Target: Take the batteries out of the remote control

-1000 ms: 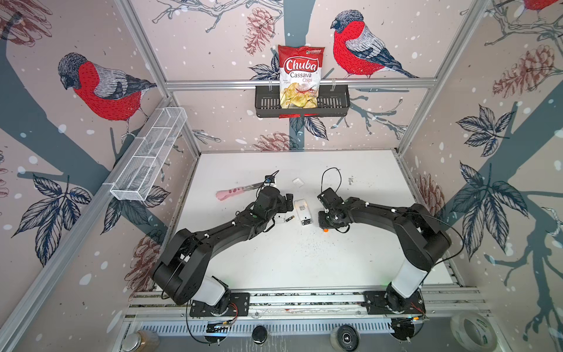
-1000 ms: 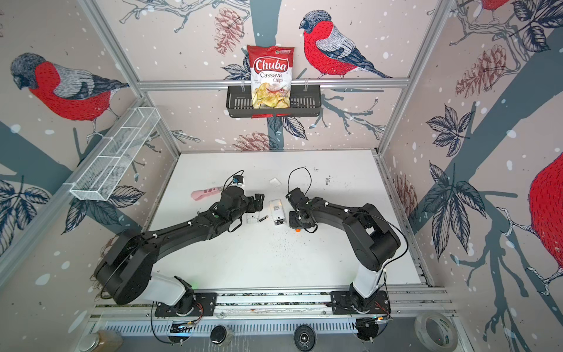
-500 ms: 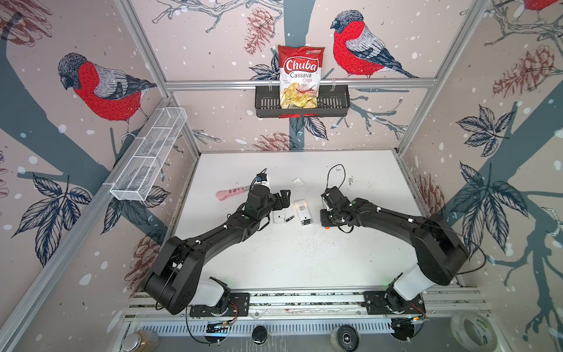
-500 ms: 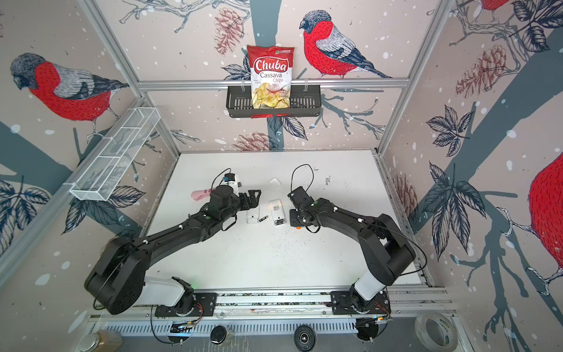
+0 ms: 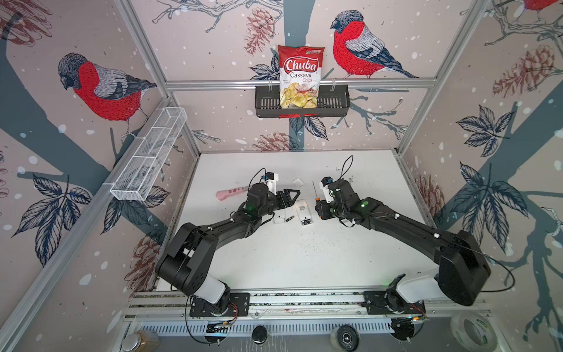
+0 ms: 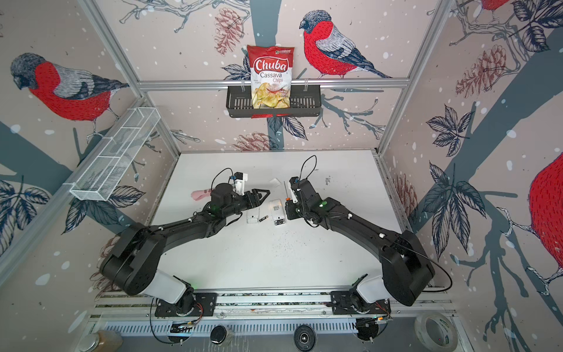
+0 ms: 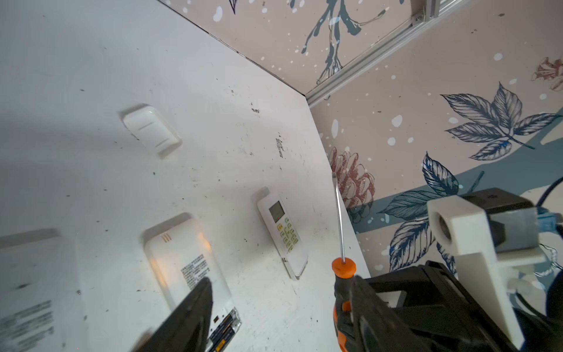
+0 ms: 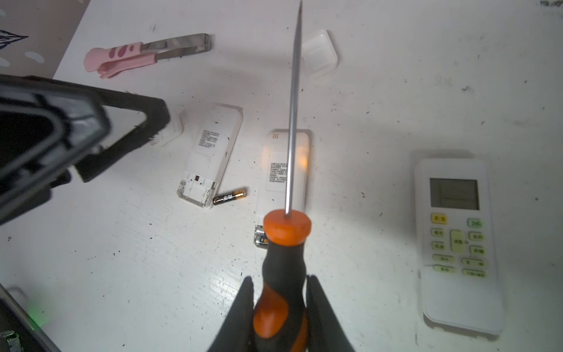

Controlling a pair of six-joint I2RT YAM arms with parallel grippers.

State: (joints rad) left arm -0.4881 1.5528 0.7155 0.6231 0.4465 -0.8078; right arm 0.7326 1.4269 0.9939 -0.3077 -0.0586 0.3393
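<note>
Left gripper (image 5: 291, 196) had backed off the emptied remote (image 8: 210, 152), jaws apart, empty; I noted one battery (image 8: 229, 196) loose beside it. Right gripper (image 8: 279, 279) clamped the screwdriver (image 8: 283, 262); the neighbouring remote (image 8: 274, 189) kept two cells (image 8: 260, 239).

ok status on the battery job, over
left jaws open, empty. right jaws shut on screwdriver. one battery loose on table, more cells inside middle remote. nothing in the way.

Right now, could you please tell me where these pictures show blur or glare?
Left wrist view: a blurred finger in front, an orange glow on the middle remote. Right wrist view: the left hand is blurred, the screwdriver sharp. Both top views: evenly lit, sharp.
</note>
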